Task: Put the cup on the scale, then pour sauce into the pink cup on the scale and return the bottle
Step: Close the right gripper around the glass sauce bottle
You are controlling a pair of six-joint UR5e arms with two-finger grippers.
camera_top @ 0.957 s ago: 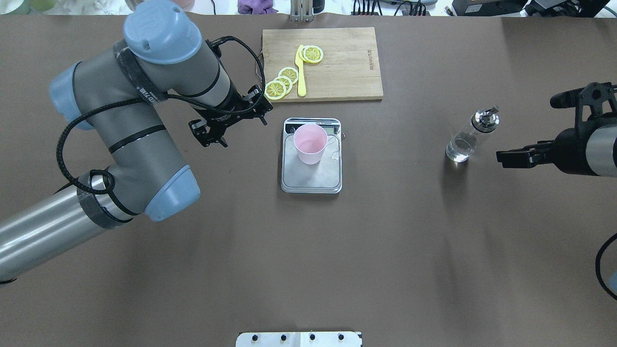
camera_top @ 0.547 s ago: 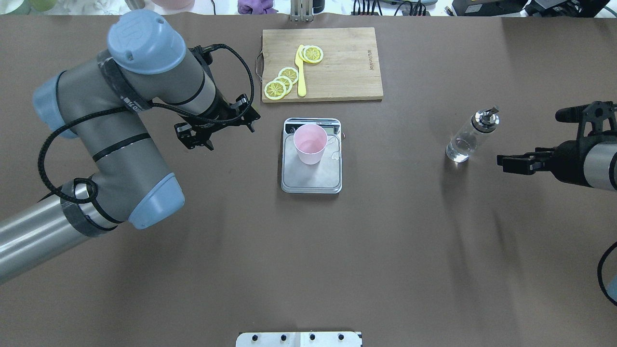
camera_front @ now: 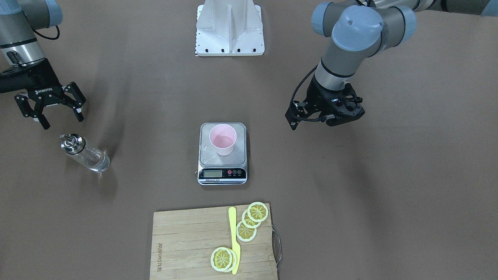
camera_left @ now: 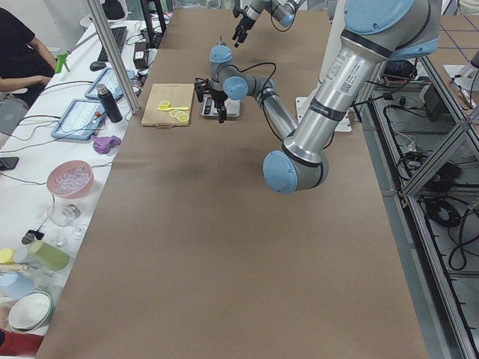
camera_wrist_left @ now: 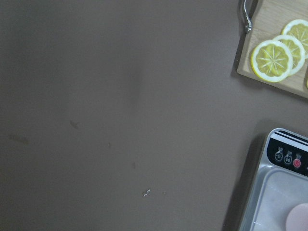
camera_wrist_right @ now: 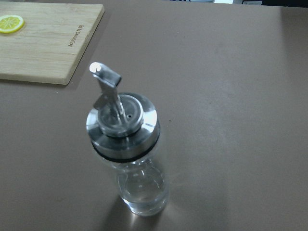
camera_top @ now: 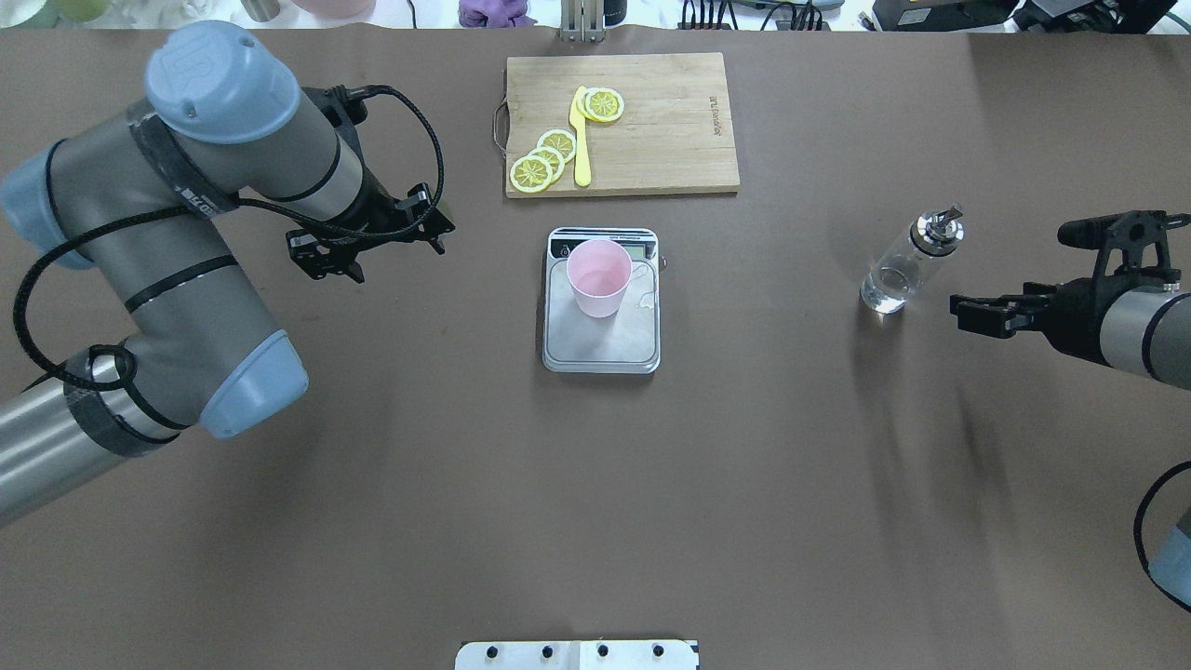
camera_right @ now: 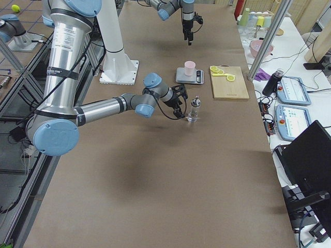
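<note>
cup (camera_top: 600, 277): upright on the scale (camera_top: 601, 352), mouth up. It sits toward the display end of the platform, with bare steel showing on every side of its base.
scale: mid tabletop (camera_top: 744, 465), display strip on the side away from the robot, toward the board (camera_top: 651, 140). Digits are too small to read.
bottle (camera_top: 904, 265): upright on the tabletop on the robot's right, well apart from the scale, with nothing touching it. In the right wrist view the spout (camera_wrist_right: 103, 79) angles toward the board side.
sauce (camera_wrist_right: 143, 195): clear liquid low in the bottle; can't read the exact level through the glass.
right end effector (camera_front: 63, 122): jaws wide apart, nothing between them. It hovers just beside the bottle on its outboard side, fingers aimed at it, with a gap between fingertips and glass. Its wrist camera looks down on the bottle, centred in frame.
left end effector (camera_top: 326, 265): jaws look spread, nothing held. It is above bare tabletop on the robot's left of the scale, apart from both cup and scale. Its wrist camera catches only a corner of the scale and a corner of the board.
board: on the far side of the scale from the robot, near it but not touching.
lemon slices (camera_top: 544, 158): on the board, three overlapping near the handle end, more further along.
knife (camera_top: 582, 140): yellow, flat on the board between the two lemon groups.
</note>
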